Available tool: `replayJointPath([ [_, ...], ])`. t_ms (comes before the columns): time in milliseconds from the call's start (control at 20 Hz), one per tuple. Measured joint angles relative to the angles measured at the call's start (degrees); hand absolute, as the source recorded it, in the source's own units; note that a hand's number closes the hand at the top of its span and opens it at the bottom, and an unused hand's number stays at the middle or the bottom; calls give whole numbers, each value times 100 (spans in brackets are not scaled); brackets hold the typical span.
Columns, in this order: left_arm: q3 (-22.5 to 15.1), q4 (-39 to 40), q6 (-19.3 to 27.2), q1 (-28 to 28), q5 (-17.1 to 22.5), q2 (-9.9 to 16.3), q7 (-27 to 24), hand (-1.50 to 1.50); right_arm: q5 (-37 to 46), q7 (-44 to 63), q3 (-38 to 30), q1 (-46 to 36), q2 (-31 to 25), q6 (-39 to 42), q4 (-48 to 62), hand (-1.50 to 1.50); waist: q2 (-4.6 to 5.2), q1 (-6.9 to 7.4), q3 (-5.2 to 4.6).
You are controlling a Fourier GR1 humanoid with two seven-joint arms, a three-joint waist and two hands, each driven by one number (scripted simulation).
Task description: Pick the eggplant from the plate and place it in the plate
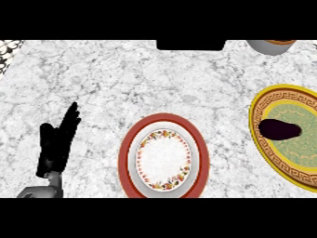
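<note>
Your left hand (56, 148) rests near left, fingers straight, holding nothing; your right hand is out of view. The eggplant (279, 128) lies on the left part of the gold plate (267, 153) at right, its tip at the rim. A sideways brush could roll it onto the counter (154, 83). The red plate (201, 153) sits close by, so a low carry could clip its rim

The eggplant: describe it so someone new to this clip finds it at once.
On the marble counter, look to the right edge for the yellow-rimmed plate with a green centre. The eggplant lies on its left side, the only dark purple-black oval there; the red-rimmed plate holds nothing.
</note>
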Motion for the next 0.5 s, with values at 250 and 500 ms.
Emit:
replayJointPath([
  [250, -17, -75, 23, -30, -21, -29, 76, 0, -91, 30, -144, -24, -128, -93, 142, -150, 11, 25, 6],
  [500, -17, -106, 27, -57, -25, -41, 125, 0, -78, -58, -171, 110, -157, -185, 192, -150, 21, 41, 12],
])
